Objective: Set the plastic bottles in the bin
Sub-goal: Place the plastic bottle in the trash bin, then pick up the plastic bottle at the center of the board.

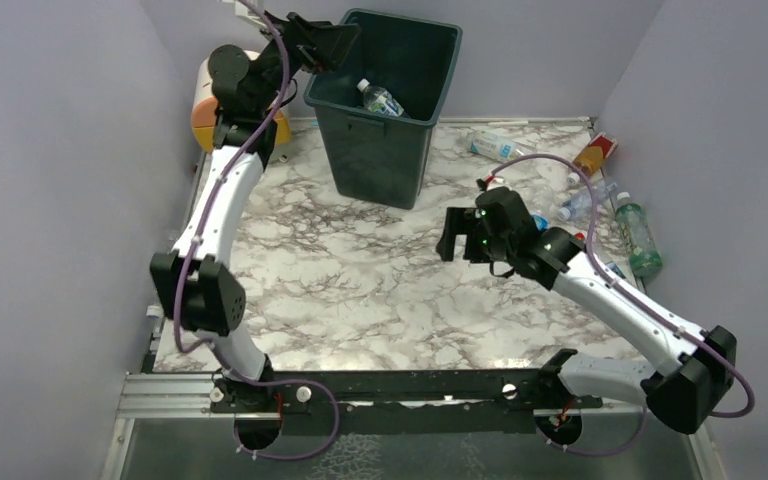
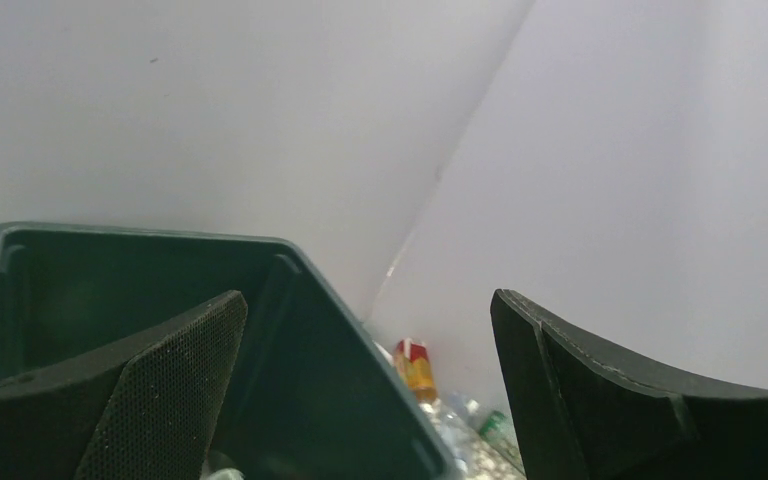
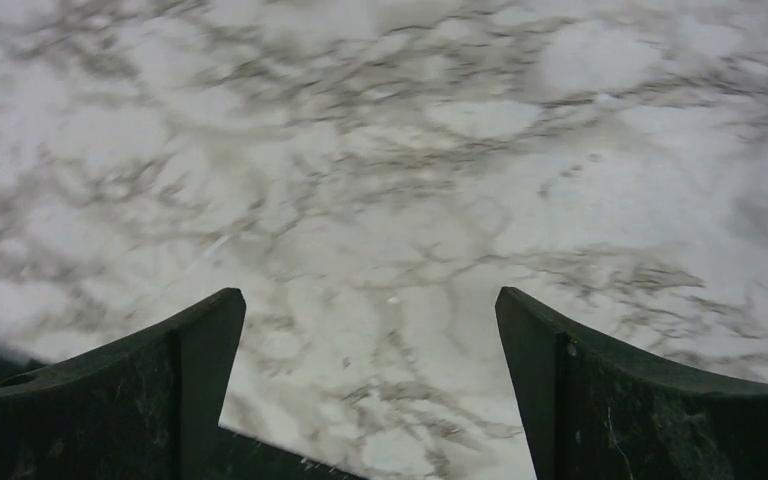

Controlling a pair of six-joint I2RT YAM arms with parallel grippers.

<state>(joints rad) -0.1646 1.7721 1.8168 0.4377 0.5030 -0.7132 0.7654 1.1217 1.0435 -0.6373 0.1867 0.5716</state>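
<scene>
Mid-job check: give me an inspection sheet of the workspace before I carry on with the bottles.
Surface: marbled table, no spills seen.
Job's things: one bottle inside the bin; several bottles lie on the table's far right.
Clutter: cream-and-orange drawer unit behind the left arm.
Claws: left claw open, empty, over the bin's rim; right claw open, empty, over bare table.
Cables: purple cables along both arms; the right one arcs near the loose bottles.
Surroundings: plain pale walls.

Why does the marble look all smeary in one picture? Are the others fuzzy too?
Right wrist view: the marble table is smeared and soft. Left wrist view: the far bottles are fuzzy. Top view: sharp, with a pale sheen on the table's near edge.
</scene>
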